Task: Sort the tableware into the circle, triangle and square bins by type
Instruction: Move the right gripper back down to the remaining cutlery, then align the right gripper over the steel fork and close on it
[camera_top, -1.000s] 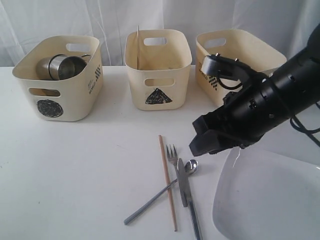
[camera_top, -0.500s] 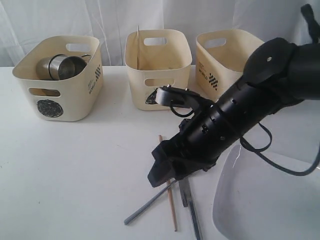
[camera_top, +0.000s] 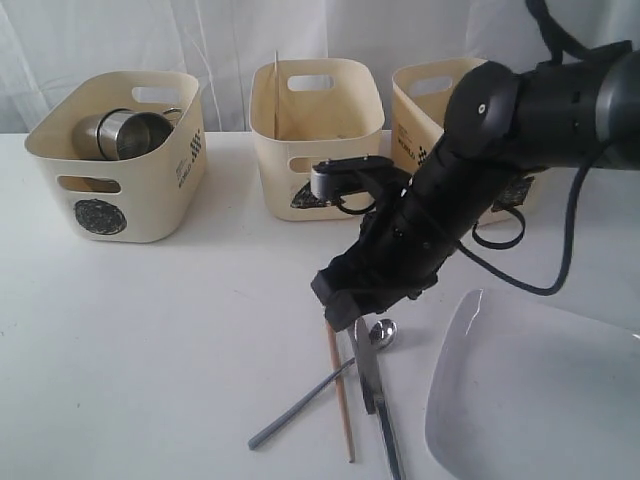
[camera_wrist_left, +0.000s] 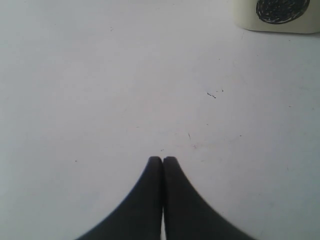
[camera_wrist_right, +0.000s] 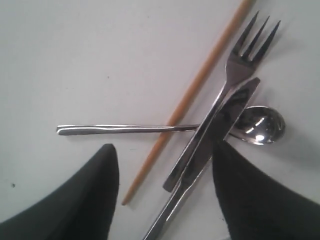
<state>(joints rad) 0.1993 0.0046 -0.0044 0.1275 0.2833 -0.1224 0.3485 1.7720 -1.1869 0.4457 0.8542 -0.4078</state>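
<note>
My right gripper (camera_top: 345, 300) hangs open just above the loose cutlery on the table. In the right wrist view its jaws (camera_wrist_right: 164, 147) straddle the knife (camera_wrist_right: 210, 140) and the fork (camera_wrist_right: 235, 80), touching neither. The spoon (camera_wrist_right: 260, 125) lies crosswise under them, and a wooden chopstick (camera_wrist_right: 190, 95) lies beside them. A steel mug (camera_top: 125, 132) sits in the circle bin (camera_top: 100, 215). Another chopstick (camera_top: 277, 90) stands in the triangle bin (camera_top: 315, 130). The white square plate (camera_top: 530, 400) lies at the front right. My left gripper (camera_wrist_left: 162, 159) is shut and empty over bare table.
The square bin (camera_top: 440, 100) stands at the back right, partly behind my right arm. A corner of the circle bin (camera_wrist_left: 280, 15) shows in the left wrist view. White curtains hang behind the table.
My right arm has swung left from over the plate and come down over the cutlery, covering the fork. Its jaws have opened wider. The cutlery has not moved.
</note>
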